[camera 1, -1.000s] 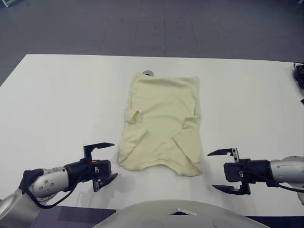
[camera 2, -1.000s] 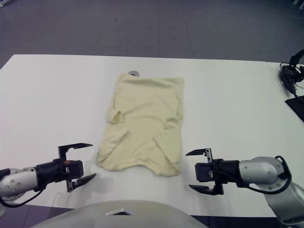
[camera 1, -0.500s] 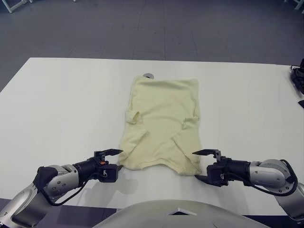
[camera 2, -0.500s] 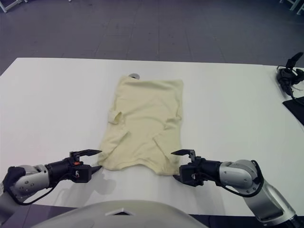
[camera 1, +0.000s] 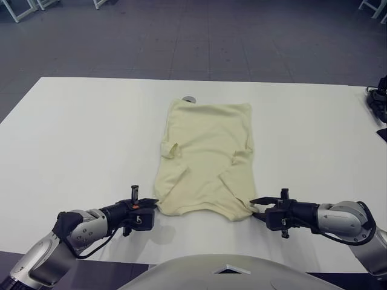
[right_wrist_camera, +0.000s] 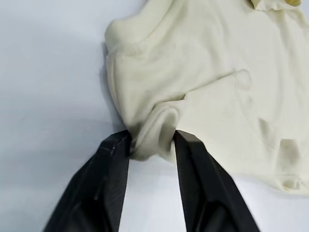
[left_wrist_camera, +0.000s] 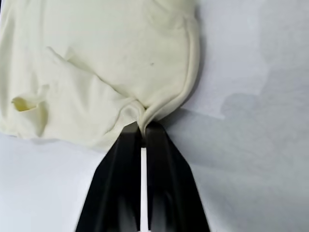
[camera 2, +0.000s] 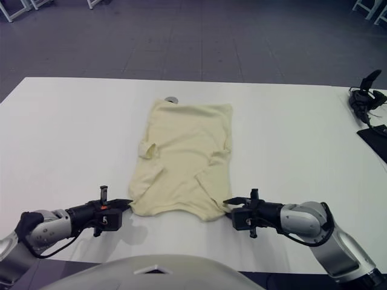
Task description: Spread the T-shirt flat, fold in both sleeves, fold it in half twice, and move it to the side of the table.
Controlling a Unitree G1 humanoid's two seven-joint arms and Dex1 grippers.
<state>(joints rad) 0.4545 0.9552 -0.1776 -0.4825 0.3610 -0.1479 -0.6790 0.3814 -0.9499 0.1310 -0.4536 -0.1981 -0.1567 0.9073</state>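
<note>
T-shirt [camera 1: 205, 160]: pale yellow, sleeves folded in over the body. Laid lengthwise at mid-worktop [camera 1: 78, 139], collar toward the near edge, hem toward the far edge. Lie unchanged from a second ago.

Left end effector [camera 1: 152, 205]: at the shoulder corner nearer the left edge. Fingers [left_wrist_camera: 157, 140] closed tight, pinching a pucker of the shoulder. A second ago gaping wide and well clear of the cloth; since brought in and turned.

Right end effector [camera 1: 257, 203]: at the opposite shoulder corner. Fingers part open, still closing around a bunched fold. Earlier wide open and short of the fabric.

Small grey round item [camera 1: 189, 99]: touching the hem, on its far side.

Black cables [camera 1: 380, 103]: at the right edge.
</note>
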